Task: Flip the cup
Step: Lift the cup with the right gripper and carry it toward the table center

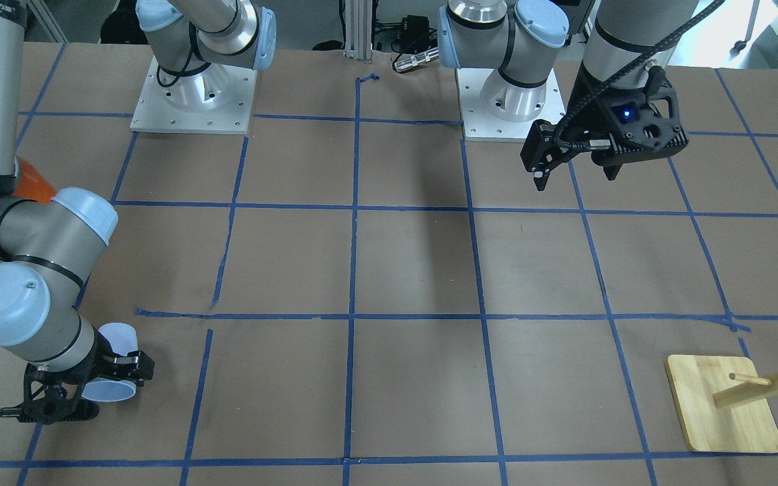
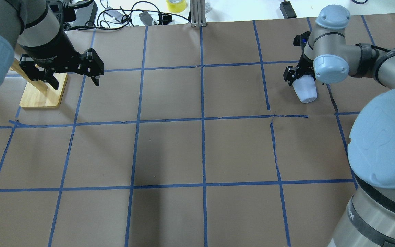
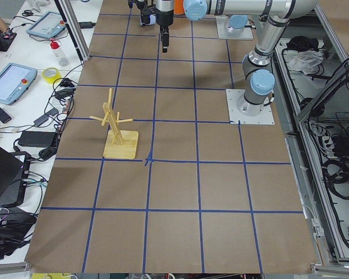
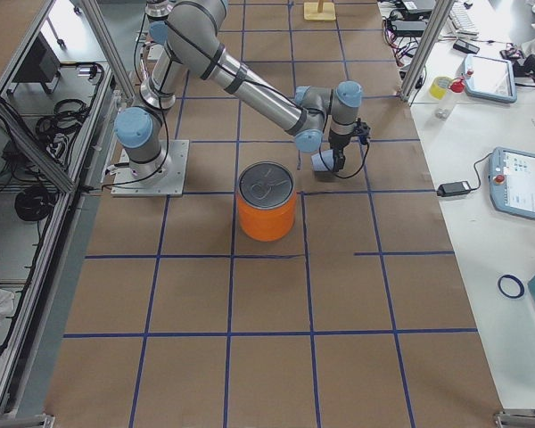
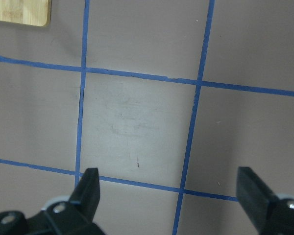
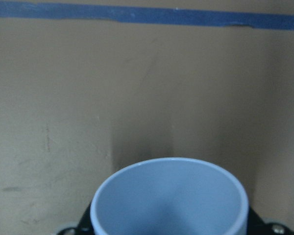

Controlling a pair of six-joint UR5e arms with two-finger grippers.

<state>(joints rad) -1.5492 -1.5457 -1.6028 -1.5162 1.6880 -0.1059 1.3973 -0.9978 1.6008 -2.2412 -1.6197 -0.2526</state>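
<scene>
Well apart from the wooden rack, at the opposite end of the table: cup, pale blue-white, pinched between the jaws of the right gripper. Held at a tilt, not upright. Open mouth turned toward the right wrist camera, with the round rim and smooth inner wall filling the bottom of that view and brown paper and one strip of blue tape beyond. Cannot tell whether any part of the cup touches the table.

Near the rack, on the robot's side of it and up off the table: left gripper, jaws spread wide, paper and tape grid showing between the fingers. Corner of the rack's pale wooden base visible at the top left of the left wrist view.

Rack upright on a flat wooden base, pegs sticking out from a central post.

Farther from the rack than the cup, close beside the cup but apart from it: orange can, upright, silver top up, much bigger than the cup. Mostly hidden behind the right arm in the front-facing view.
</scene>
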